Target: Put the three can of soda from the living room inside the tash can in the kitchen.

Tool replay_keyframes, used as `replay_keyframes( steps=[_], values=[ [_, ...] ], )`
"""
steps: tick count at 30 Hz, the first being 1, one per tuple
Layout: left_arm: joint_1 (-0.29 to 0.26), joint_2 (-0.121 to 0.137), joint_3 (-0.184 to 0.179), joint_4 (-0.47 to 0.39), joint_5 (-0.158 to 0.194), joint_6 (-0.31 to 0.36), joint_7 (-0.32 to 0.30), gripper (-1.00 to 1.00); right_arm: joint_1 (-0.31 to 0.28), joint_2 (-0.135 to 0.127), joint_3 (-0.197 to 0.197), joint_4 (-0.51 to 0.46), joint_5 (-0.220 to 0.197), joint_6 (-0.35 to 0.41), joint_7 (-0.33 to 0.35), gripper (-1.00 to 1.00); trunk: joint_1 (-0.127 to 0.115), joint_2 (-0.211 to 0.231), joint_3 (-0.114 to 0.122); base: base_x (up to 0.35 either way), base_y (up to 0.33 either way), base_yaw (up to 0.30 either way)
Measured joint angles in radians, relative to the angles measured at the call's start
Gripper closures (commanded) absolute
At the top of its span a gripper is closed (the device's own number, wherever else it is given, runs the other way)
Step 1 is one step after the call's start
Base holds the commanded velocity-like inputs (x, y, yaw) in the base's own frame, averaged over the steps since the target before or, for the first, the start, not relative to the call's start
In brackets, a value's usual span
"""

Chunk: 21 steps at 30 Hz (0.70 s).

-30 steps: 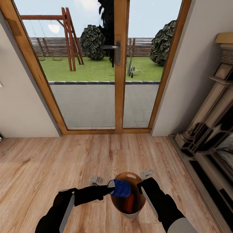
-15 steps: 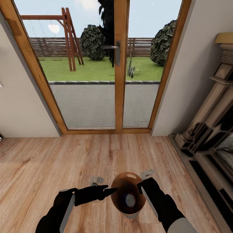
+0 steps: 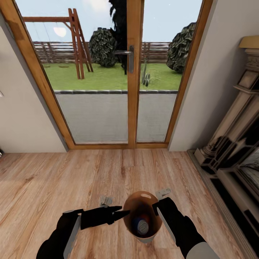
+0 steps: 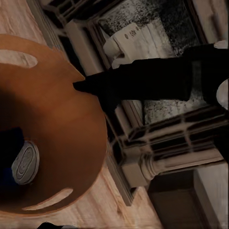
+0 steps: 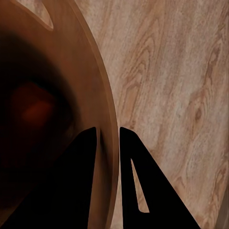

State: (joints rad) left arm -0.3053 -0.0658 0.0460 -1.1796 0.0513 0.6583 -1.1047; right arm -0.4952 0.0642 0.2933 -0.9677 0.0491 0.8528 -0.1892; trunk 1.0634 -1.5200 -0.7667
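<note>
Cans first: the blue can (image 3: 141, 226) now lies in the bottom of the bin (image 3: 126, 216), silvery top up, where a second ago it was gripped at the rim by your left gripper (image 3: 121, 213). In the right wrist view a red-orange shape (image 5: 29, 106), likely another can, sits deep in the bin. So at least this can is in; I judge a third is unaccounted for.

Your left fingers look released and empty, their tips just beside the bin's near-left rim. Your right gripper (image 5: 109, 136) straddles the bin wall, one finger inside and one outside, clenched on the rim and carrying the bin.

Nearest you, the bin hangs low between your arms above the plank floor (image 3: 43, 180). Open floor runs to your left and ahead. On your right, a dark fireplace surround (image 3: 233, 144) stands along the wall; keep the right elbow off it when you turn. Farther ahead, the glass doors (image 3: 131, 72) close the way forward, pale wall on both sides. Your open room is left or backward.
</note>
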Motion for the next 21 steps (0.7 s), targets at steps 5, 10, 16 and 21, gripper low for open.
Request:
replay_keyframes(
  steps=[5, 10, 16, 21],
  values=[
    [0.000, 0.094, 0.022, 0.001, 0.000, 0.000, -0.177, -1.00, 0.000, 0.000, 0.000, 0.000, -0.002, 0.000, 0.000, 1.00, 0.000, 0.000, 0.000, 0.000, 0.000, 0.000],
    [0.000, 0.165, 0.092, 0.010, -0.002, -0.002, -0.318, -1.00, 0.000, 0.000, 0.000, 0.000, -0.001, 0.000, 0.000, 1.00, 0.000, 0.000, 0.000, 0.000, 0.000, 0.000],
    [0.000, 0.246, 0.117, 0.084, -0.002, -0.007, -0.420, -1.00, 0.000, 0.000, 0.000, 0.000, -0.001, 0.000, 0.000, 1.00, 0.000, 0.000, 0.000, 0.000, 0.000, 0.000],
    [0.000, 0.279, 0.145, 0.143, -0.004, -0.048, -0.438, -1.00, 0.000, 0.000, 0.000, 0.000, -0.001, 0.000, 0.000, 1.00, 0.000, 0.000, 0.000, 0.000, 0.000, 0.000]
  ],
)
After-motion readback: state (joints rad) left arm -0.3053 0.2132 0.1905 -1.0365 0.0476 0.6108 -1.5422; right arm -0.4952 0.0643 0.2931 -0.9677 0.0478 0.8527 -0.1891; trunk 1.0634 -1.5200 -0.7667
